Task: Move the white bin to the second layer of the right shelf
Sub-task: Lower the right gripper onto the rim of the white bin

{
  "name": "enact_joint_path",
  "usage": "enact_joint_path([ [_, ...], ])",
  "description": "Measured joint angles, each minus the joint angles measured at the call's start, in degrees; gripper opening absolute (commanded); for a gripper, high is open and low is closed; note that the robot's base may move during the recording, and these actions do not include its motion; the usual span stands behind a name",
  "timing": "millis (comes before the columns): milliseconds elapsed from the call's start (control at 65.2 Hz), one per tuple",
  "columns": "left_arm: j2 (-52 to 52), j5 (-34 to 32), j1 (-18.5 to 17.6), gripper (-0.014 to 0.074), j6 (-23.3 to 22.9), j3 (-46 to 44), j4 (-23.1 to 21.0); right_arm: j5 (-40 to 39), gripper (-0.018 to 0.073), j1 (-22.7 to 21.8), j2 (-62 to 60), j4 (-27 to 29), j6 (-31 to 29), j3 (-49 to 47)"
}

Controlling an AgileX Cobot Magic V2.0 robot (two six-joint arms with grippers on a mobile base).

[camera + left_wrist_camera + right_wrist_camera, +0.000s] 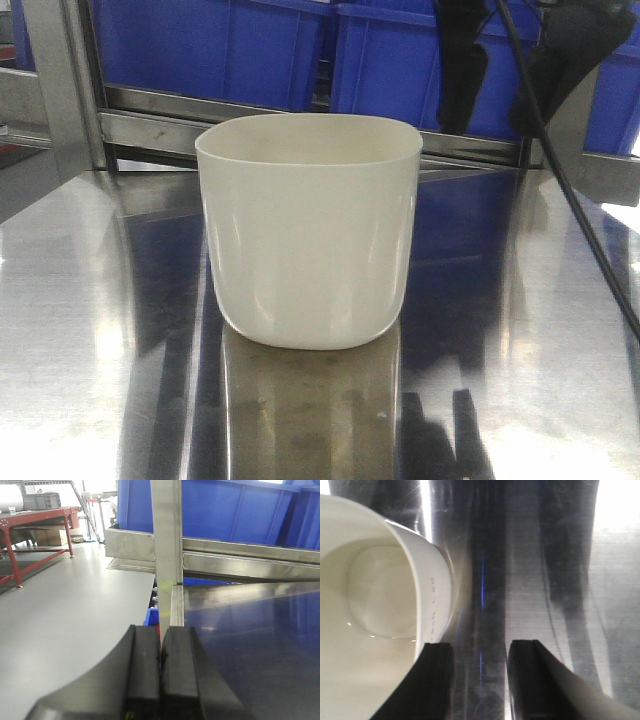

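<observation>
The white bin (pixel 308 230) stands upright on the mirror-like steel tabletop (pixel 90 330), in the middle of the front view. From above, in the right wrist view, the white bin (pixel 375 605) shows its bare inside. My right gripper (pixel 480 652) is open over the tabletop just right of the bin. Its left finger (pixel 432 680) sits at the bin's right wall and nothing lies between the fingers. My left gripper (pixel 160 655) is shut on nothing, at the table's left edge, away from the bin. The right shelf second layer is out of view.
Blue crates (pixel 220 50) sit on a steel rack rail (pixel 150 125) behind the table. Black arm parts (pixel 570 60) and a cable (pixel 590 250) hang at the right. A steel post (pixel 167 535) rises at the table corner, with grey floor (pixel 65 610) and a red bench (pixel 35 525) beyond.
</observation>
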Motion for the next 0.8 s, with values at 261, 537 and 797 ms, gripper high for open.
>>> enact_joint_path([
  [261, 0.0, 0.0, 0.0, 0.0085, 0.0, 0.0, 0.0, -1.3, 0.0383, 0.0, 0.0, 0.9, 0.0, -0.4],
  [537, 0.0, 0.0, 0.0, 0.0085, 0.0, 0.0, 0.0, -6.2, 0.0383, 0.0, 0.2, 1.8, 0.0, -1.3],
  [797, 0.0, 0.0, 0.0, 0.0085, 0.0, 0.0, 0.0, -6.7, 0.0383, 0.0, 3.9, 2.3, -0.1, -1.4],
])
